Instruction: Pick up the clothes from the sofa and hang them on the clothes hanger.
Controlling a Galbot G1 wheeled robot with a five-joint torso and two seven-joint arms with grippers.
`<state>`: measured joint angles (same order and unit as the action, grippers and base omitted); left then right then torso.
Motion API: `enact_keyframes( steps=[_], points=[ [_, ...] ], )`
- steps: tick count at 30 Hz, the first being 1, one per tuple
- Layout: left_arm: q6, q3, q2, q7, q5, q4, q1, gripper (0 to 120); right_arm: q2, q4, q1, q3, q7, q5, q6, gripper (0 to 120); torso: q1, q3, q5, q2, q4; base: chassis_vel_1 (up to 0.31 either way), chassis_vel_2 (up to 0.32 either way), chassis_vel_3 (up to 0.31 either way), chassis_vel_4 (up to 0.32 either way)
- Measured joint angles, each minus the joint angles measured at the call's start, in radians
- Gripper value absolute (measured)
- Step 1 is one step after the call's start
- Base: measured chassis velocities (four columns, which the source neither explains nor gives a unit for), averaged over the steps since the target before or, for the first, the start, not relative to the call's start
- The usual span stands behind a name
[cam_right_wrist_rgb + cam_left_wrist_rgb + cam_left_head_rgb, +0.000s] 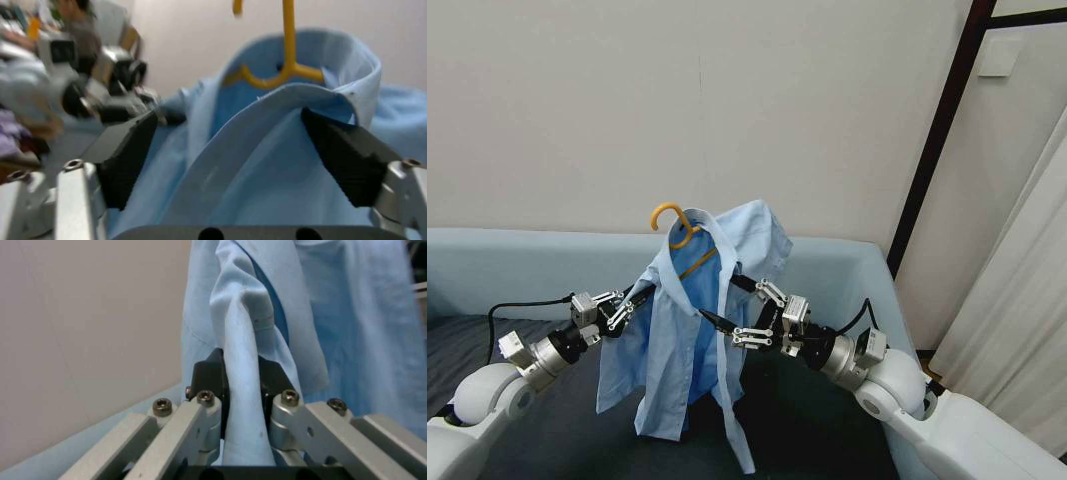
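A light blue shirt hangs on a yellow hanger, held up above the sofa. My left gripper is shut on the shirt's shoulder where the cloth wraps the hanger's arm; the left wrist view shows its fingers pinching that fold of shirt. My right gripper is open at the front edge of the shirt just below the collar. In the right wrist view its pads stand wide apart on either side of the shirt collar, under the hanger.
The sofa's dark seat lies below the shirt. A plain wall is behind. A black door frame and a pale curtain stand to the right. A black cable runs along my left arm.
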<state>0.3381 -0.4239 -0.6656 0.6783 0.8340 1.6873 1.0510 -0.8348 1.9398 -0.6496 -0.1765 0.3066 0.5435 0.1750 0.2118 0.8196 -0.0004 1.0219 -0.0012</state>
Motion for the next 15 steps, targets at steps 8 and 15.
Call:
enact_keyframes(
  steps=[8, 15],
  points=[
    [-0.013, -0.003, 0.02, 0.051, 0.013, -0.036, -0.019, 8, 0.041, -0.014, -0.058, 0.111, 0.18, -0.148, -0.029, 100, 0.0, 0.0, -0.0001, 0.0, -0.0001, 0.0, 0.0, 0.0, 0.0],
    [-0.039, 0.003, 0.037, 0.126, 0.036, -0.094, -0.069, 8, 0.06, -0.028, -0.019, 0.178, 0.48, 0.006, 0.048, 100, 0.0, 0.0, -0.0003, 0.0, 0.0002, 0.0, 0.0, 0.0, 0.0]
  ],
)
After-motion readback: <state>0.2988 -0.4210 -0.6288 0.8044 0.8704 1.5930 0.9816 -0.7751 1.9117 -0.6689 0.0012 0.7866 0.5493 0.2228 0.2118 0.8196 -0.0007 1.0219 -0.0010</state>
